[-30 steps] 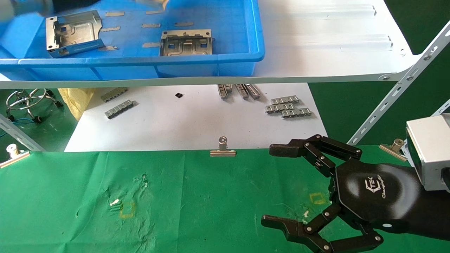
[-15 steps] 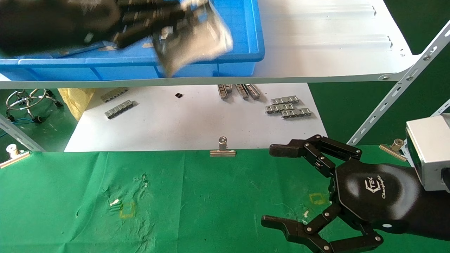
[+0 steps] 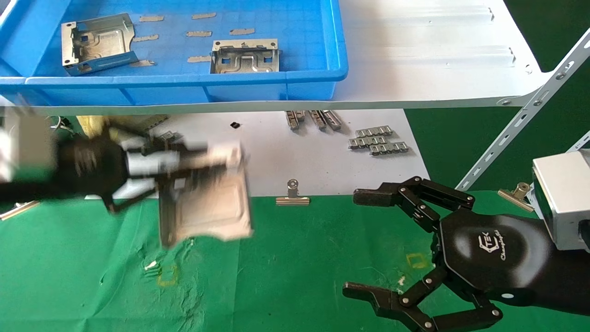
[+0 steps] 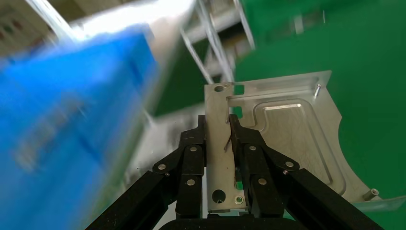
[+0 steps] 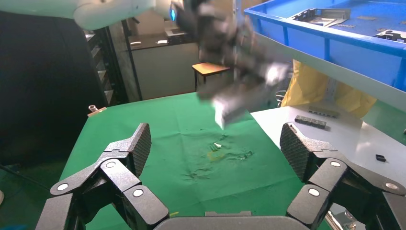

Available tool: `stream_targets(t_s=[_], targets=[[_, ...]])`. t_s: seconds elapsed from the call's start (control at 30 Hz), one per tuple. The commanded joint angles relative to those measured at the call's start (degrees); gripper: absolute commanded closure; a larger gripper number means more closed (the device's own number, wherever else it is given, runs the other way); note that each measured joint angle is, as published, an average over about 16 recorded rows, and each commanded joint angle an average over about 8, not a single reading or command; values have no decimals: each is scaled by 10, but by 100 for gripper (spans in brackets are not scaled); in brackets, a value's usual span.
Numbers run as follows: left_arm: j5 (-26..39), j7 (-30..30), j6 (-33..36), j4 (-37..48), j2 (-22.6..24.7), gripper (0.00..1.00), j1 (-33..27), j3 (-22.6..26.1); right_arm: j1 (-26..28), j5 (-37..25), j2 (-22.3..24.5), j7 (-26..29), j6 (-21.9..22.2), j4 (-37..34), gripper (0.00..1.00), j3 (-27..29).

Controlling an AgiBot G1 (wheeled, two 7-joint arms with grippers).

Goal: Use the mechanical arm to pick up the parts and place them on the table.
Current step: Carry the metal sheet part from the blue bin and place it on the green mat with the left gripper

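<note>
Green cloth covers the table (image 3: 295, 258), wrinkled and marked with small yellow square outlines, and that is where I am taking the load. Above and behind it sits the white shelf board (image 3: 428, 55) with the blue tray (image 3: 295, 74) on it, and 2 stamped plates (image 3: 97, 42) are left inside. Lower down is a white sheet (image 3: 286, 161) with grey ribbed strips (image 3: 378, 139), plus a binder clip (image 3: 292, 195) at the cloth's edge.

My left gripper (image 3: 184, 167) is in the air over the cloth's rear left part, and about 1 s ago it was up at the tray. The wrist view shows its fingers (image 4: 191, 158) closed from both sides on the folded rim of 1 sheet-metal part (image 4: 287, 139), so the pinch is on an edge, not the body. My right gripper (image 3: 364, 244) hovers over the cloth on the right, spread wide and holding nothing, in the same pose as 1.0 s ago.

Motion smears the carried part in the head view, so I can't read its tilt well there; it seems to hang flat side toward the camera. To set it down well I'd slow the descent, level the plate so a broad face meets the cloth near the left yellow square (image 3: 167, 275), then release only once it rests, since an edge grip could let it swing or slip.
</note>
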Motion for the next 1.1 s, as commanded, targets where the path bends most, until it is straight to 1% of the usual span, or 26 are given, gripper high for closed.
stream_targets(t_s=[0.03, 0.2, 0.37, 0.53, 0.7, 0.83, 0.97, 1.0, 1.1], targets=[[7, 33, -4, 0, -14, 100, 21, 22, 0, 0, 0, 0, 0, 0, 0, 0], [65, 135, -35, 79, 5, 100, 27, 53, 0, 0, 0, 0, 0, 0, 0, 0], [97, 197, -59, 150, 27, 100, 30, 69, 0, 0, 0, 0, 0, 0, 0, 0], [103, 219, -50, 202, 38, 100, 27, 73, 0, 0, 0, 0, 0, 0, 0, 0], [89, 224, -24, 239, 38, 100, 20, 64, 0, 0, 0, 0, 0, 0, 0, 0], [77, 227, -2, 251, 31, 100, 19, 58, 0, 0, 0, 0, 0, 0, 0, 0], [78, 240, 6, 244, 23, 99, 25, 62, 0, 0, 0, 0, 0, 0, 0, 0], [79, 245, 7, 241, 22, 92, 26, 64, 0, 0, 0, 0, 0, 0, 0, 0], [81, 262, 7, 231, 20, 55, 32, 69, 0, 0, 0, 0, 0, 0, 0, 0]])
